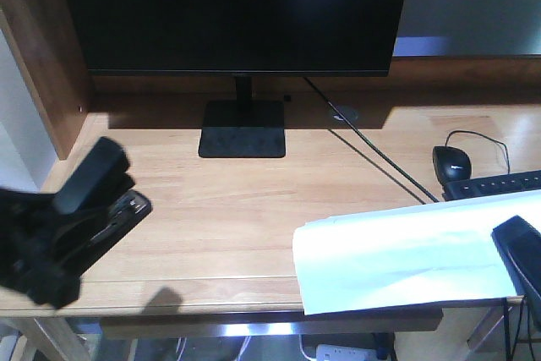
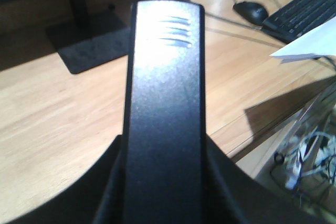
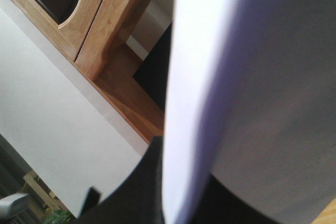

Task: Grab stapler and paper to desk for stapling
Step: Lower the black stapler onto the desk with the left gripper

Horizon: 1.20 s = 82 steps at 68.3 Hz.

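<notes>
While the left hand point(image 1: 59, 234) is clenching the stapler point(image 1: 101, 175) by its rear end, it is holding it in the air over the left front corner of the desk point(image 1: 237, 200), nose pointing in toward the middle. A shadow is falling on the desk edge beneath, so the stapler is probably not resting on the wood yet. That hold is leaving the stapler's front end free for setting down. Behind the middle of the desk a monitor point(image 1: 237, 6) is standing. To the right the paper point(image 1: 397, 251) is stretching across the right front part of the desk, its near edge overhanging the front; whether it is touching the wood I cannot tell. The right hand point(image 1: 522, 251) is pinching its right edge, seemingly so that the floppy sheet is spreading out flat. Counting: one stapler, one sheet, two hands, one monitor, one mouse point(image 1: 450, 161), one keyboard point(image 1: 494, 185).
</notes>
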{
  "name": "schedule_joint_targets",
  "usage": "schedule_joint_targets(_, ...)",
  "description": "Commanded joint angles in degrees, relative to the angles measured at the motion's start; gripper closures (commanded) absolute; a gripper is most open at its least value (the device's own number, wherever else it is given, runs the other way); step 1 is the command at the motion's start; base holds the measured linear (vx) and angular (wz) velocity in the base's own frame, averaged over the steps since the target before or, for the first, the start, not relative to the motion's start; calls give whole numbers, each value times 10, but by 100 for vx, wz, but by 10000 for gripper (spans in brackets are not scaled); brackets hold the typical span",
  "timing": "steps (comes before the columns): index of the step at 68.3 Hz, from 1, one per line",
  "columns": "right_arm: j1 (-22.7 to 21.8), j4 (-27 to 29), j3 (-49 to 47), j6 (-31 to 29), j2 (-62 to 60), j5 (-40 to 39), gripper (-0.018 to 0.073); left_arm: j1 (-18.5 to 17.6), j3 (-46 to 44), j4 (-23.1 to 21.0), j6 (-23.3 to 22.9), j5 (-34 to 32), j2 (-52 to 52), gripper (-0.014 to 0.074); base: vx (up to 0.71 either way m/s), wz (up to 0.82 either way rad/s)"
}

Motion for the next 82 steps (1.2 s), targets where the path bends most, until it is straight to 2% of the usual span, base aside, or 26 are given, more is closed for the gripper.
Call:
schedule_joint_targets(1, -1, 11, -16, -6, 2, -35, 564, -1, -69, -19, 36, -20, 67, 603, 0, 0)
schedule_joint_targets(14, -1, 11, -16, -6, 2, -35, 564, -1, -182, -19, 138, 56, 226, 603, 0, 0)
schedule_joint_targets(28, -1, 11, -16, -6, 2, -35, 564, -1, -259, -20, 229, 57, 331, 603, 0, 0)
schedule_joint_targets(43, -1, 11, -16, -6, 2, -35, 564, 8, -297, -28, 327, 62, 418, 603, 0, 0)
schedule_joint_targets(49, -1, 11, -16, -6, 2, -35, 564, 28, -309, -59, 352, 82, 452, 603, 0, 0)
schedule_joint_targets(57, -1, 11, -16, -6, 2, -35, 564, 60, -324, -130, 393, 116, 497, 603, 0, 0)
schedule_joint_targets(67, -1, 11, -16, -6, 2, -35, 564, 97, -350, -205, 476, 207, 544, 603, 0, 0)
schedule_joint_targets(71, -1, 11, -16, -6, 2, -35, 564, 109, -363, -231, 493, 242, 563, 603, 0, 0)
schedule_joint_targets(76, -1, 11, -16, -6, 2, -35, 564, 119, -381, -250, 514, 271, 586, 603, 0, 0)
schedule_joint_targets(82, -1, 11, -16, -6, 2, -35, 564, 122, -399, -248, 537, 276, 609, 603, 0, 0)
